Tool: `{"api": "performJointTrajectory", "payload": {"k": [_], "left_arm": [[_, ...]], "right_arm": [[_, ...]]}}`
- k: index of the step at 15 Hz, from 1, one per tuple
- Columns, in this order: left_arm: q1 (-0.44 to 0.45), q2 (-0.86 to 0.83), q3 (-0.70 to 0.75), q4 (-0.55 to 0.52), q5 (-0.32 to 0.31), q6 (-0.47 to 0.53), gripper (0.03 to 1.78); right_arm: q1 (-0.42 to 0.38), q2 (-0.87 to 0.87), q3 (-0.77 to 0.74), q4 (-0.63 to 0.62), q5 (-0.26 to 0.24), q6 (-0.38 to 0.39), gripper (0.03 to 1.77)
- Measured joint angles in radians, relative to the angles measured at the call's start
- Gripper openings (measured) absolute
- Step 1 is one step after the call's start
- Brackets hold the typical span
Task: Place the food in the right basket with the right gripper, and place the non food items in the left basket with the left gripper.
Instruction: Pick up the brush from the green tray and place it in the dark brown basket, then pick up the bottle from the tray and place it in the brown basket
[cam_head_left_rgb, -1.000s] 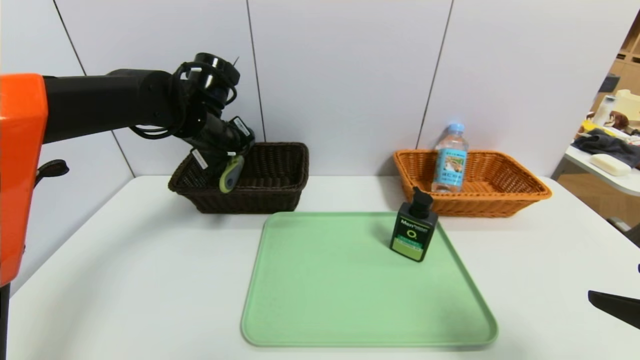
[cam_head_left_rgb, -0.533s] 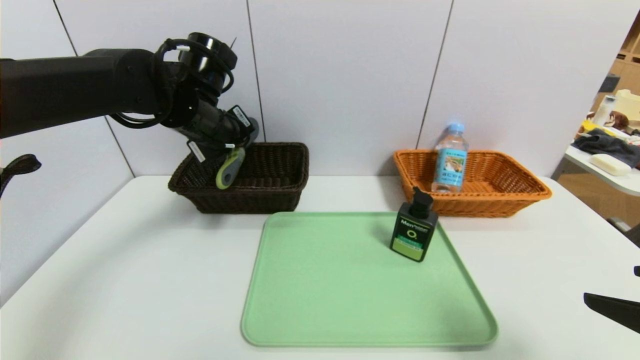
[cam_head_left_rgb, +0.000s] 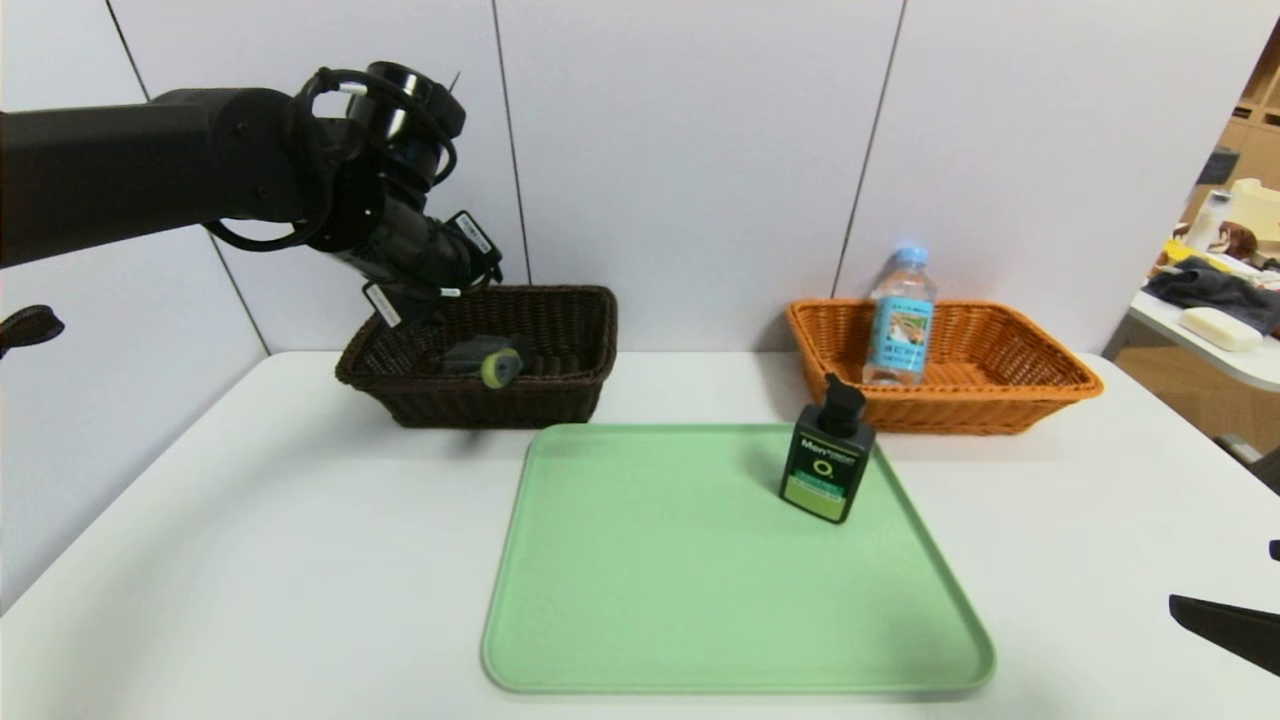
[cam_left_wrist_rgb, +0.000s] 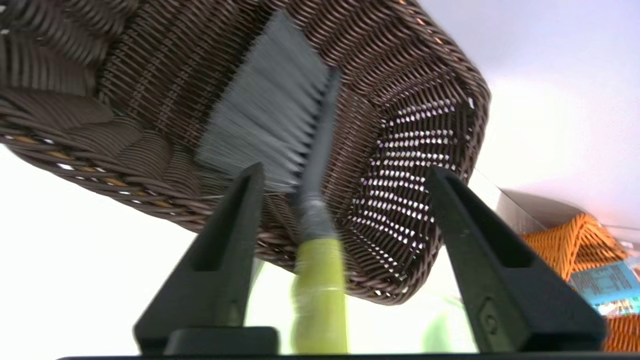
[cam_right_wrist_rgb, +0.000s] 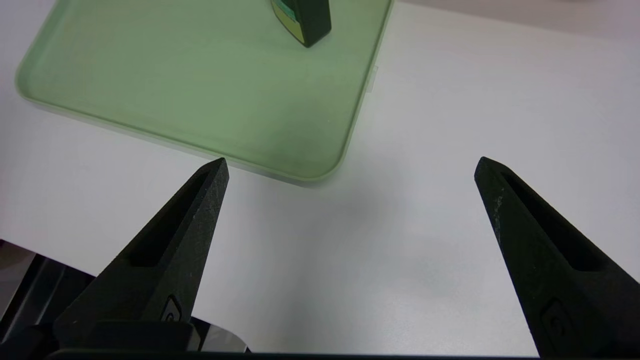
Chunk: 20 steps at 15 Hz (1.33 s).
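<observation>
L gripper hung over L end of dark basket, jaws spread, gripping nothing. 1 scrub brush lay inside that basket, handle end toward tray. 1 green tray mid-table w/ 1 pump bottle upright on its far R part. 1 orange basket at R, 1 water bottle standing in it. R gripper low at near R table edge, jaws wide apart, empty. Baskets: 2.
</observation>
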Motion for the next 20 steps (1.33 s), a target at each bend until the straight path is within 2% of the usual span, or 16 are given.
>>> {"api": "performJointTrajectory", "payload": {"k": [5,9,12,20], "left_arm": [[-0.018,-0.017,0.000,0.000,0.001,0.011,1.44],[-0.114,-0.029,0.000,0.020,0.000,0.097,1.55],[-0.197,-0.057,0.000,0.117,0.000,0.141,1.60],[-0.366,-0.193,0.008,0.197,0.033,0.381,1.67]], "right_arm": [[0.000,-0.004,0.010,-0.003,0.000,0.000,1.70],[0.000,-0.005,0.003,-0.012,-0.003,0.001,1.70],[0.000,-0.008,-0.009,-0.010,-0.005,0.001,1.70],[-0.012,-0.021,-0.007,-0.010,-0.003,0.002,1.70]]}}
